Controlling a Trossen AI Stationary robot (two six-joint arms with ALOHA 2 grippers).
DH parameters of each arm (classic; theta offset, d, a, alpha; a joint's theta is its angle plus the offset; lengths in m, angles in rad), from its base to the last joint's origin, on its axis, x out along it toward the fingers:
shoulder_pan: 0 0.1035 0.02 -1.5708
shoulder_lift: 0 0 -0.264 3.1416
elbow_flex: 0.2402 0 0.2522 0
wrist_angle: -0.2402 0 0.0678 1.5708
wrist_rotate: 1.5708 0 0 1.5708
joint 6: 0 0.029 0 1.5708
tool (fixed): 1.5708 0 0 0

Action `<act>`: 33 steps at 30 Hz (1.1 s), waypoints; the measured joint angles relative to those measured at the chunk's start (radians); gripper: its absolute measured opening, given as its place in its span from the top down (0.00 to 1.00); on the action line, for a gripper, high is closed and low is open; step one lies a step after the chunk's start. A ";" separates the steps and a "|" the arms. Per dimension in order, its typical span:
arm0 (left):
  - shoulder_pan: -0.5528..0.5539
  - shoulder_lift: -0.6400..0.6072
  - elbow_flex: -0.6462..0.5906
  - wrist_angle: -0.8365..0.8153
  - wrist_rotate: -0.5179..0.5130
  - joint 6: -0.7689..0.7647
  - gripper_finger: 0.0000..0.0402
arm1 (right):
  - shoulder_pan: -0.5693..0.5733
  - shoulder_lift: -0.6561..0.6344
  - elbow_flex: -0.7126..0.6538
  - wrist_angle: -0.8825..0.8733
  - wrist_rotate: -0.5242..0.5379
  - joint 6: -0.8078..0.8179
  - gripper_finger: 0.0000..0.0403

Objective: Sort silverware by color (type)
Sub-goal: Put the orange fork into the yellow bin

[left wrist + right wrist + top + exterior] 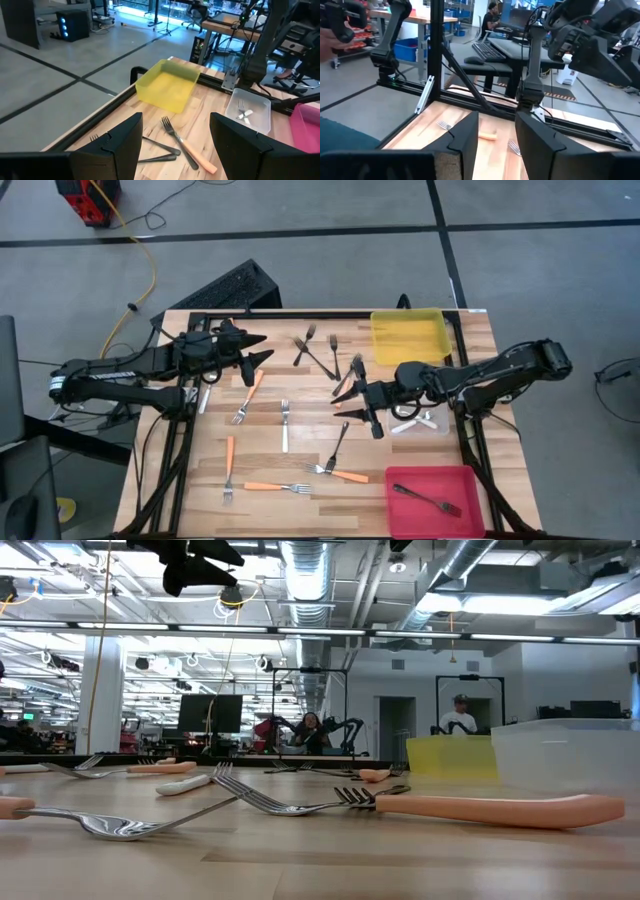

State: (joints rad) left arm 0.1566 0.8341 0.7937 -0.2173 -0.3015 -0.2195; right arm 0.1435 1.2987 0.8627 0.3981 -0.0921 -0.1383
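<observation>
The left gripper (pixel 258 349) hung over the table's left rear part, above the top end of an orange-handled fork (pixel 247 397). Its fingers (pixel 117 142) stood spread with nothing between them; through the gap its wrist camera saw only the wooden table (pixel 180 480) and another orange-handled fork (pixel 187 150) lying beside three dark forks (pixel 155 152).

On the boards toward the front left lay an orange-handled fork pointing at the front edge (pixel 229 468), and a second one (pixel 276 487) lying crosswise just beside it. A pale silver-white fork (pixel 285 425) lay near the middle of the table. Further back, a loose cluster of dark forks (pixel 316 352) lay crossed over one another.

The right gripper (pixel 346 401) hovered right of centre, near that cluster, fingers (pixel 462 137) parted and holding nothing; wood and an orange fork handle showed in the gap. In front of it a dark fork (pixel 337 447) lay touching one more orange-handled fork (pixel 343 474).

On the right side, the yellow bin (pixel 408 340) at the rear showed no forks. The clear bin (pixel 248 108) held pale forks (pixel 412 423), partly under the right arm. The red bin (pixel 432 500) at the front held one dark fork (pixel 427 500).
</observation>
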 joint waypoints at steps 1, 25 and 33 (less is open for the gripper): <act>0.000 0.000 0.000 0.000 0.000 -0.002 0.47 | -0.002 0.000 0.000 -0.001 0.000 0.006 0.62; 0.000 -0.021 0.000 -0.002 0.008 -0.013 0.47 | -0.028 -0.164 0.000 -0.161 -0.015 0.028 0.62; 0.000 -0.023 0.000 -0.001 0.008 -0.013 0.47 | -0.028 -0.225 0.000 -0.242 -0.015 0.025 0.62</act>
State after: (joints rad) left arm 0.1569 0.8112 0.7937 -0.2180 -0.2939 -0.2329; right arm 0.1150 1.0733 0.8624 0.1559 -0.1067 -0.1131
